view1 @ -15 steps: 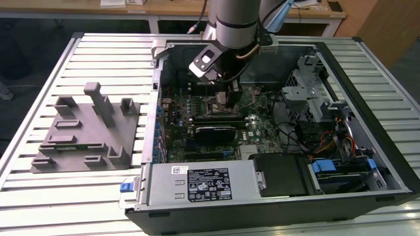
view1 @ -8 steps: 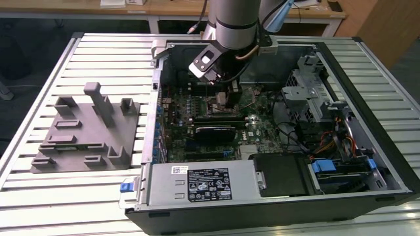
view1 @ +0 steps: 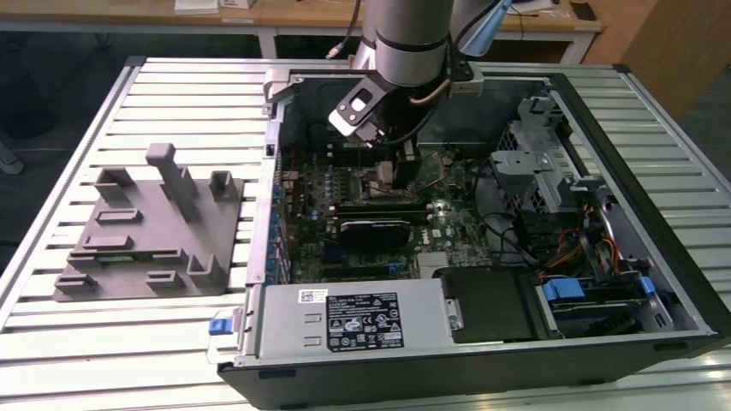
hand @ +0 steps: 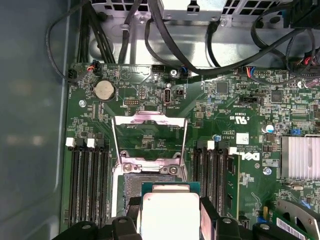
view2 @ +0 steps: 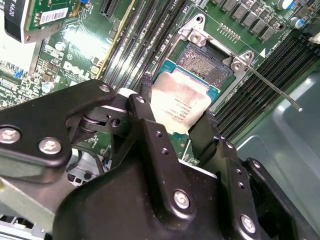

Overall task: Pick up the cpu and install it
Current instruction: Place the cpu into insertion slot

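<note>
Cpu (view2: 181,102) is gripped by its edges between the pincer's (view2: 177,107) narrowed fingers, hovering partly over the open socket (view2: 202,62), whose bare pins hold nothing while the load plate (hand: 150,135) stands swung up. Lowered tilted or off-square, it could bend pins. The open computer case (view1: 514,372) on the bench (view1: 171,360) holds the motherboard (view1: 342,197), cables (hand: 200,65) and a drive cage (view1: 537,163).

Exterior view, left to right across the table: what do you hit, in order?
In order: grey fixture with upright posts → gripper down over the motherboard → metal drive cage. In the second wrist view, the gripper is closed on the cpu.
</note>
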You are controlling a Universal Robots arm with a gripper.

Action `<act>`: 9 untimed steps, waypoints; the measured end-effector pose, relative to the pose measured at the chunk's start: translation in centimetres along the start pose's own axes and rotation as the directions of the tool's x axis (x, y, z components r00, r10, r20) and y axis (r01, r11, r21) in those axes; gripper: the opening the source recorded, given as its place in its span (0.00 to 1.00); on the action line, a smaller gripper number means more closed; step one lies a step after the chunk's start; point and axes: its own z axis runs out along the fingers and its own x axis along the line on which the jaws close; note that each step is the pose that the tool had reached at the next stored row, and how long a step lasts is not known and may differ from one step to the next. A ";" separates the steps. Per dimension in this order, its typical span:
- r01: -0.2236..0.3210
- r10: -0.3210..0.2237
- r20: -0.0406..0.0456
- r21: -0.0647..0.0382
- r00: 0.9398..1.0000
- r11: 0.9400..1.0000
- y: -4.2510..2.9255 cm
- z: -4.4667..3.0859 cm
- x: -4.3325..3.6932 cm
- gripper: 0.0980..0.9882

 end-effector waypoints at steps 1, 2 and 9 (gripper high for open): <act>0.000 0.000 0.000 0.000 1.000 1.000 0.00 0.01 0.03 0.50; 0.000 0.000 0.000 0.000 1.000 1.000 -0.01 0.01 0.07 0.50; 0.000 0.000 0.000 0.000 1.000 1.000 -0.03 0.12 0.55 0.50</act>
